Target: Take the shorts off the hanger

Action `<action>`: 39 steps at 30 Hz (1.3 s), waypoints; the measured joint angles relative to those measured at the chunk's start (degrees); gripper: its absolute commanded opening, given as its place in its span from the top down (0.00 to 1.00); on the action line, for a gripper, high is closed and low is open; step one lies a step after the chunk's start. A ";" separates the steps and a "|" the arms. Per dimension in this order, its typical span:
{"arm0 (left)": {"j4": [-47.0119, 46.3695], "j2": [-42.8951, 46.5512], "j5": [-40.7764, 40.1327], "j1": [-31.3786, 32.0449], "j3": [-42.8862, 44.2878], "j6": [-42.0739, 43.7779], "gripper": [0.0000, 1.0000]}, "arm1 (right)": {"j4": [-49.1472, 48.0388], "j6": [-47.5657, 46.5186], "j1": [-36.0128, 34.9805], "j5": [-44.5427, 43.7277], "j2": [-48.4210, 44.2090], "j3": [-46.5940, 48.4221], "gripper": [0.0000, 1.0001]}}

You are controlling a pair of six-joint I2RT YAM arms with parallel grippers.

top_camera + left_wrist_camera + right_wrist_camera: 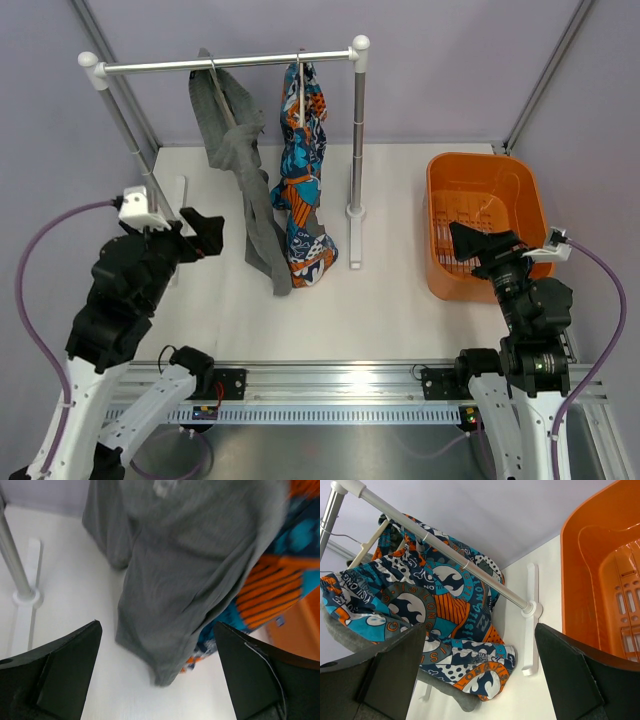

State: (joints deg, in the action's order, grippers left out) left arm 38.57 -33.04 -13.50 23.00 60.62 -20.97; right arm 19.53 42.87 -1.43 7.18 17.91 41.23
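An orange basket (482, 190) stands on the right side of the bench (400, 310). Its slotted inner floor and walls are in plain view from the top camera. In the right wrist view the basket (590, 570) fills the right edge.

The shorts (300, 190) hang from the hanger (299, 92), which is hooked on the rail (150, 66) of a clothes rack. The legs drop toward the bench beside the rack's right post (357, 130); whether they touch the bench cannot be told. A grey garment (245, 190) hangs just left of the shorts, touching them.

Left end effector (205, 232): fingers spread wide, holding nothing. It sits near the grey garment, on that garment's left. In the left wrist view the grey garment (190, 580) lies between the left end effector (156, 625) and the shorts (270, 585).

Right end effector (468, 240): fingers spread wide, holding nothing. It sits over the basket's near left rim, well apart from the shorts, with the rack post between. In the right wrist view the shorts (435, 610) and hanger (370, 542) appear beyond the right end effector (480, 627).
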 measured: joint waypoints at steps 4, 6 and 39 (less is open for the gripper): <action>-4.22 -8.90 -0.24 0.00 13.05 -0.15 0.01 | 0.17 -0.04 0.00 0.07 1.27 0.70 0.01; -5.75 -14.88 -0.76 0.00 20.28 -0.52 0.01 | 0.37 -0.04 0.00 0.13 2.12 1.44 0.01; -12.37 -56.50 -19.02 -0.04 51.12 7.96 0.21 | 3.63 0.00 0.00 2.01 2.43 5.42 0.01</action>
State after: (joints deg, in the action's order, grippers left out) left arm 26.20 -89.54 -32.51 22.96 111.74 -13.02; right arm 23.16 42.87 -1.43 9.19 20.34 46.65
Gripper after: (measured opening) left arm 0.797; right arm 0.993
